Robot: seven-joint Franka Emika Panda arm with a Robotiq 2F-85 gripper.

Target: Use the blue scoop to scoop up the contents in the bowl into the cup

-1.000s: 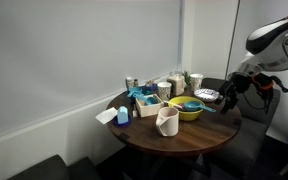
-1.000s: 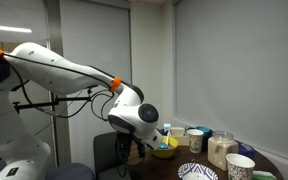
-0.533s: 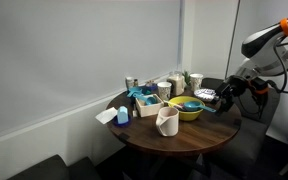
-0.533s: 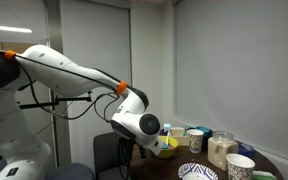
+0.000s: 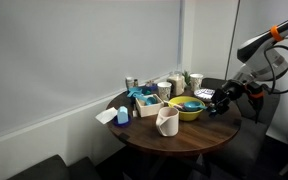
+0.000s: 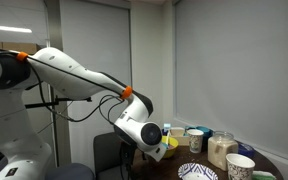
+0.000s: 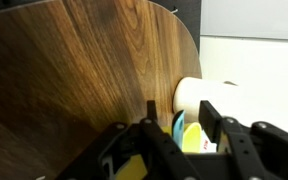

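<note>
Blue scoop point(image 5: 191, 103) rests inside the yellow-green bowl point(image 5: 184, 113) on the round wooden table point(image 5: 199, 140), in an exterior view. Cream cup point(image 5: 167, 121) stands just beside the bowl, at its 7 o'clock. The tool point(image 5: 219, 101) hovers at the bowl's 3 o'clock, jaws closing around the scoop's handle. In the wrist view its fingers point(image 7: 212, 120) stand spread.

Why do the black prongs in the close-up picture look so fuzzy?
In the wrist view the gripper sits very near the lens, so it blurs; the wooden table shows a soft sheen. In an exterior view the bowl is small, evenly lit.
</note>
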